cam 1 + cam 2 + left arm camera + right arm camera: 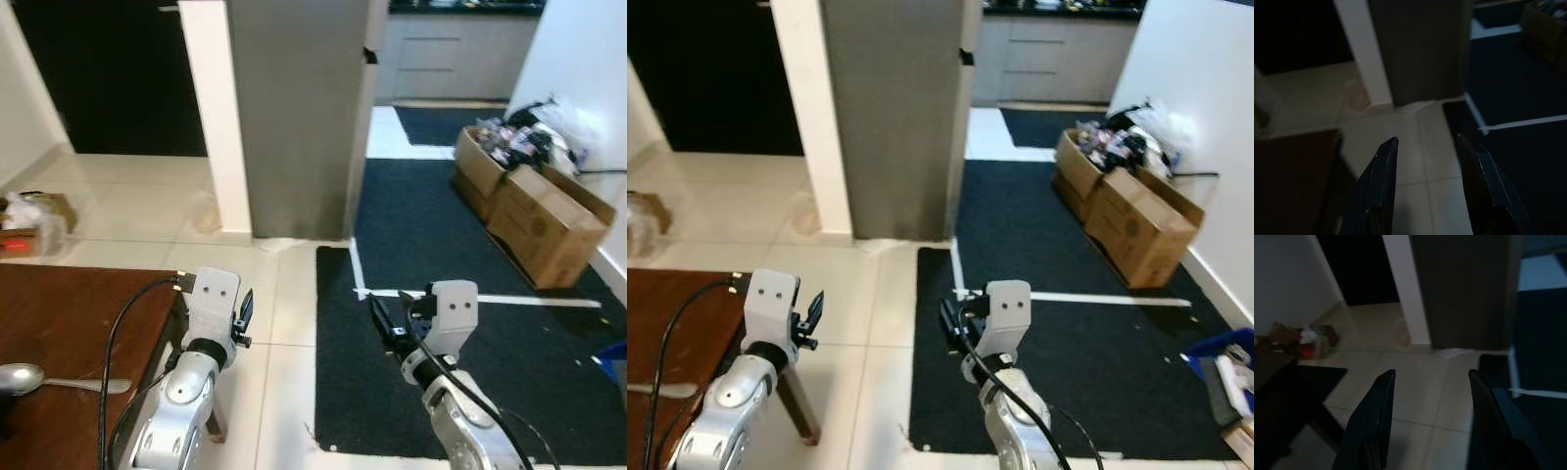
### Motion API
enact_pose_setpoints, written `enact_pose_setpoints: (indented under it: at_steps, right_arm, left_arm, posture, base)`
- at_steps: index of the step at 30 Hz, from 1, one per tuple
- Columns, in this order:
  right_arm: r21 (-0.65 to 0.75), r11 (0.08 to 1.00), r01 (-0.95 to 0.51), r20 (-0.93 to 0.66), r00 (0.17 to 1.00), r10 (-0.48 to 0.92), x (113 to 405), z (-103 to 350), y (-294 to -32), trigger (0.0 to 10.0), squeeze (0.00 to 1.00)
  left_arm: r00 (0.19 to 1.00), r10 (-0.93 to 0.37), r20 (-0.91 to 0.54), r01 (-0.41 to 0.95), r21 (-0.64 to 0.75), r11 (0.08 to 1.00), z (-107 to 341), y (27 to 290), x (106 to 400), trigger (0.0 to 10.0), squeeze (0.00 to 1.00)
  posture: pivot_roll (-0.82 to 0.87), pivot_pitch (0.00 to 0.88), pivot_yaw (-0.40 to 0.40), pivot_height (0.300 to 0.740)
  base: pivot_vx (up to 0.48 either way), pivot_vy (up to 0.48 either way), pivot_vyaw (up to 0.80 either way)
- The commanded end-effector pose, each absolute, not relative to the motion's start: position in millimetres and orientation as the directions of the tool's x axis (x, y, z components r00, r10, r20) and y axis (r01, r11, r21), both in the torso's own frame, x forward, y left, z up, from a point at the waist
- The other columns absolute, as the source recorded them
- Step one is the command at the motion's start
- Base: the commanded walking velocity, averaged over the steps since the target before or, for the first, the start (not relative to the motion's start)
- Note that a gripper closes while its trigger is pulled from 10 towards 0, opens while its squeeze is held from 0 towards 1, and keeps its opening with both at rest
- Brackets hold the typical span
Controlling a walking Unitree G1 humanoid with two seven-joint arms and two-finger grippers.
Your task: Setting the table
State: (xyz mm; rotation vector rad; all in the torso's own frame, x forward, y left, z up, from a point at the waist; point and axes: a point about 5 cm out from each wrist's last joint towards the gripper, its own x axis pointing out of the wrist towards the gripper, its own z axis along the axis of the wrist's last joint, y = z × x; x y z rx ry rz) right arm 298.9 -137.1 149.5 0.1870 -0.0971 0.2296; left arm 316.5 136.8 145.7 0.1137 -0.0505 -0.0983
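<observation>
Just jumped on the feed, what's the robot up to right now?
Neither gripper holds anything. The left gripper and right gripper are both open, raised over the tiled floor and the dark mat respectively. A spoon lies on the wooden table at the robot's left. Cardboard boxes sit on the dark mat ahead to the right.

A grey pillar (pixel 299 117) stands at twelve o'clock, cardboard boxes (pixel 534 201) at two o'clock on a dark carpet (pixel 441 245), cluttered bags (pixel 29 223) at ten.
</observation>
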Motion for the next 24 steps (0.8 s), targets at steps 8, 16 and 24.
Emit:
enact_pose_setpoints:
  at_steps: [8, 16, 24]
  right_arm:
    - [0.347, 0.926, -0.146, 0.108, 0.987, 0.116, 302, 152, -152, 10.0, 0.02]
    - [0.362, 0.921, -0.142, 0.132, 0.986, 0.1, 303, 160, -156, 10.0, 0.04]
    - [0.325, 0.927, -0.187, 0.206, 0.971, 0.123, 301, 179, -154, 10.0, 0.04]
  left_arm:
    - [0.995, -0.095, 0.009, 0.093, 0.11, 0.99, 141, 139, 314, 10.0, 0.0]
    - [0.993, -0.104, 0.055, 0.096, 0.13, 0.987, 158, 142, 320, 10.0, 0.0]
    - [0.963, -0.145, 0.228, 0.104, 0.183, 0.978, 209, 149, 323, 10.0, 0.0]
  posture:
    - [0.01, 0.055, 0.095, 0.74]
    - [0.0, 0.063, 0.095, 0.74]
    - [0.0, 0.071, 0.103, 0.74]
  base:
    - [0.0, 0.0, 0.8]
    - [0.0, 0.0, 0.8]
    - [0.0, 0.0, 0.8]
